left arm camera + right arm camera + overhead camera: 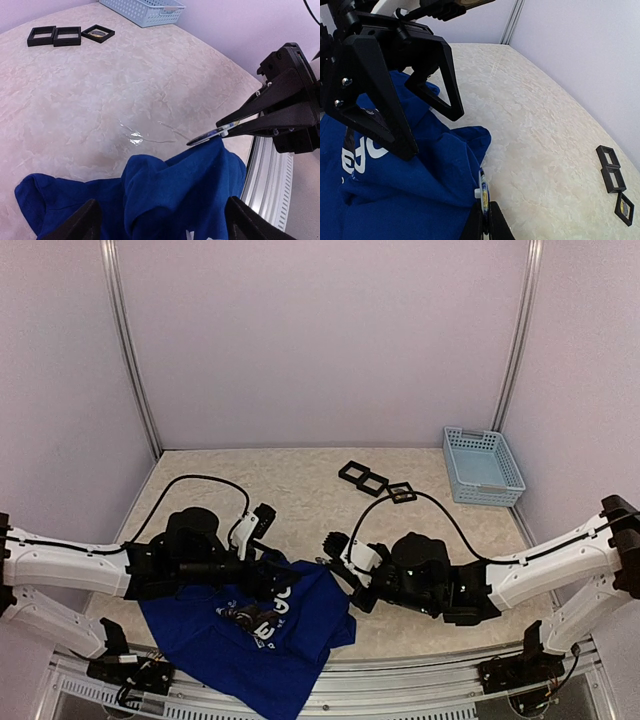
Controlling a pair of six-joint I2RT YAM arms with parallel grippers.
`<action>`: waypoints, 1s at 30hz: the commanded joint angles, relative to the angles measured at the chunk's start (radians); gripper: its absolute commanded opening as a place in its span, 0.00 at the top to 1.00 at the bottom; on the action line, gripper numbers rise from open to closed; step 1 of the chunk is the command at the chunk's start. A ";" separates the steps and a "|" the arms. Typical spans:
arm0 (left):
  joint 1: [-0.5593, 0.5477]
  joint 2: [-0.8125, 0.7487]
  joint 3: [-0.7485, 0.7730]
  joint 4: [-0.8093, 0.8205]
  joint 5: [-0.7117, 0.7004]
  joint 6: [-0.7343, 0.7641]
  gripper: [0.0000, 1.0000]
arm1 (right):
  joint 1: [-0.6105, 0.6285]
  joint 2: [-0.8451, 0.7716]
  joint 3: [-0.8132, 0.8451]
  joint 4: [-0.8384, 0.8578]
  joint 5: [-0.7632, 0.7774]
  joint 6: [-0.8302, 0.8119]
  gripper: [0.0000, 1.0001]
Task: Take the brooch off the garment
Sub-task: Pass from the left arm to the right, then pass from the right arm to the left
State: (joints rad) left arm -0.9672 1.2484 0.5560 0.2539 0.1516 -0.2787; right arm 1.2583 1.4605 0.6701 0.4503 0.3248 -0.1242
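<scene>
The soft, limp shirt (250,625) lay crumpled at the near left. The right pincer (484,209) was clenched on the small, stiff brooch (482,192) at its right edge. The left pincer (434,133) stood released over the shirt, which probably needed holding close by.

I see soft, even light from above, with only faint shadows. Just ahead of the left end effector (165,222) a small glare patch (132,137) shines on the table (150,85). Wide-lens distortion curves the table's edges in my wrist views.
</scene>
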 commanded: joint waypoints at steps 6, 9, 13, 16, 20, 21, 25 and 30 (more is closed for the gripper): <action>-0.017 -0.047 -0.034 0.050 0.094 0.069 0.03 | 0.002 -0.075 -0.069 0.154 -0.173 0.014 1.00; -0.032 -0.038 -0.030 0.054 0.103 0.089 0.02 | 0.001 -0.078 -0.068 0.150 -0.203 0.016 1.00; -0.044 -0.039 -0.024 0.039 0.069 0.102 0.09 | -0.027 -0.069 -0.051 0.125 -0.315 0.038 1.00; -0.045 -0.046 -0.025 0.034 0.063 0.109 0.25 | -0.053 -0.051 -0.034 0.105 -0.406 0.064 1.00; -0.047 -0.053 -0.027 0.034 0.059 0.114 0.41 | -0.093 -0.025 -0.017 0.094 -0.518 0.094 1.00; -0.046 -0.052 -0.026 0.034 0.059 0.115 0.44 | -0.100 -0.018 -0.010 0.090 -0.548 0.102 1.00; -0.052 -0.047 -0.025 0.041 0.092 0.127 0.54 | -0.119 0.013 0.017 0.063 -0.622 0.115 1.00; -0.072 -0.059 -0.031 0.051 0.104 0.150 0.69 | -0.141 0.032 0.029 0.058 -0.688 0.122 1.00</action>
State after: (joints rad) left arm -1.0218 1.2041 0.5346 0.2882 0.2363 -0.1574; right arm 1.1351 1.4731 0.6750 0.5373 -0.2676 -0.0238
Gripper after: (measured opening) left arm 0.367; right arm 0.037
